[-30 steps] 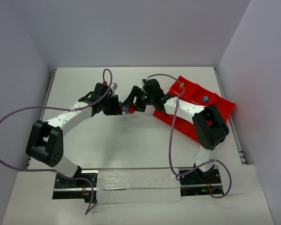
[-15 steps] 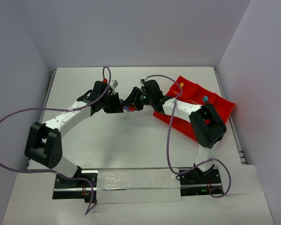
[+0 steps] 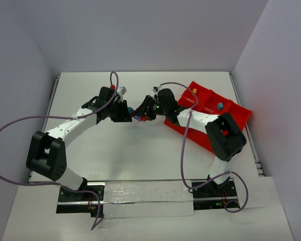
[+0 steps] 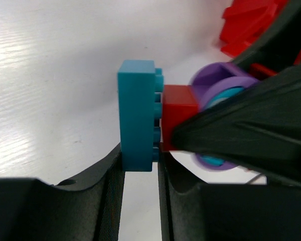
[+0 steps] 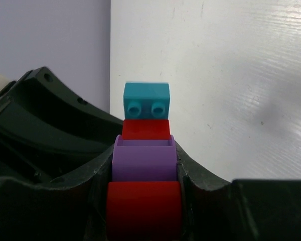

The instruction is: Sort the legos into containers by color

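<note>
The teal brick, red brick and purple piece are sticking together near the red tray. The left gripper is pinching the teal brick. The right gripper is clamping the purple piece, partly hiding it.

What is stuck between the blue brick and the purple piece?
A small red brick sits between the teal-blue brick and the purple piece, touching both. The right wrist view shows it best.
</note>
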You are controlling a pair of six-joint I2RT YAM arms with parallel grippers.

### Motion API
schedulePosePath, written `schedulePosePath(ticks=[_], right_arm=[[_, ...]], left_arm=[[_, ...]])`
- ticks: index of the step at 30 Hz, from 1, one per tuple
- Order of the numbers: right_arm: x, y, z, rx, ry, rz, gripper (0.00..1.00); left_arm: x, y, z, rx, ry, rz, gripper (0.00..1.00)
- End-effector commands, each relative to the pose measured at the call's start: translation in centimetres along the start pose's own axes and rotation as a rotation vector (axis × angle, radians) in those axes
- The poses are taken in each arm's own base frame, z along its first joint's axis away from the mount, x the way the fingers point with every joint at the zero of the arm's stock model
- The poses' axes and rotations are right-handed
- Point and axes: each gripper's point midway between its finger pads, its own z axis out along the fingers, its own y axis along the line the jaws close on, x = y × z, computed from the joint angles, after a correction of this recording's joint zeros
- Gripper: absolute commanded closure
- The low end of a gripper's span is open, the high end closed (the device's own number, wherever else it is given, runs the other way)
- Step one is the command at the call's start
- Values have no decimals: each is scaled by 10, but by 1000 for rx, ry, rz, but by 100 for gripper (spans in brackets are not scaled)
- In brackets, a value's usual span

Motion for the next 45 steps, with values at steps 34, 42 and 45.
schedulePosePath(ticks=[34,42,45], right_arm=[[-143,-37,-247,622,-495,-364,100],[-118,-20,-215,547,-316,-508,100],[-87,-7,-164,512,-156,-607,100]], left_arm=[[-51,-50,7,99,17,142,100],[-59,-67,16,133,19,102,100],[-62,-62,10,142,10,67,100]])
